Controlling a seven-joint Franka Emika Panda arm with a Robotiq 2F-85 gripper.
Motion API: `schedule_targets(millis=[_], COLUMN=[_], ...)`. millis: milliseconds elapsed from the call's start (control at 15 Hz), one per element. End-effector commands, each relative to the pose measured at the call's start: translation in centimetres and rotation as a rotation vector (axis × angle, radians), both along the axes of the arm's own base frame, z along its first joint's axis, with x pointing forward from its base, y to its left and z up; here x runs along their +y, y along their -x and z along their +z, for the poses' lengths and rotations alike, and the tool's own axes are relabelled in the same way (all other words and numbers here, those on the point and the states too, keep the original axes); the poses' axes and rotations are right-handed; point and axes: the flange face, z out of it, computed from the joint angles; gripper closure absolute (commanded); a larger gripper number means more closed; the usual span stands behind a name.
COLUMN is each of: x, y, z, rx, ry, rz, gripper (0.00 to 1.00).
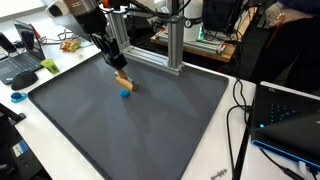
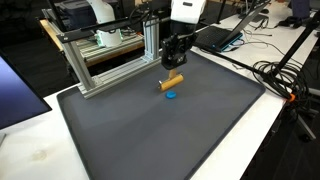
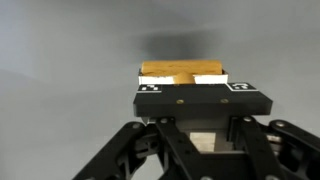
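Observation:
My gripper [image 1: 119, 72] hangs over the far part of the dark mat [image 1: 150, 125] and is shut on an orange-tan wooden roller [image 1: 123, 80]. The roller [image 2: 172, 82] lies roughly level in the fingers, well above the mat. A small blue round piece [image 1: 125, 94] rests on the mat below it, seen too in an exterior view [image 2: 172, 96]. In the wrist view the roller [image 3: 165, 69] shows past the black jaw plate of the gripper [image 3: 183, 80]; the fingertips themselves are hidden.
An aluminium frame [image 1: 150, 45] stands at the mat's far edge, right behind the gripper. Laptops [image 1: 290, 115] and cables [image 1: 240, 110] lie on the white table round the mat. A teal object [image 1: 18, 98] sits off the mat's corner.

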Motion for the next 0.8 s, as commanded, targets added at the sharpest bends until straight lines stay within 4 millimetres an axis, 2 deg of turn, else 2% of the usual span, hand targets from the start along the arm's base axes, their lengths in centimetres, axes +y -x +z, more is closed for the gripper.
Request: schedule_targets(millis=[0, 467, 733], x=[0.4, 0.5, 0.5], y=[-1.1, -1.6, -1.7], z=[0.2, -3.0, -3.6], rx=[-0.068, -0.054, -0.054], ry=[-0.017, -0.005, -0.007], rz=[-0.023, -0.010, -0.014], gripper=[0.78, 0.78, 0.78])
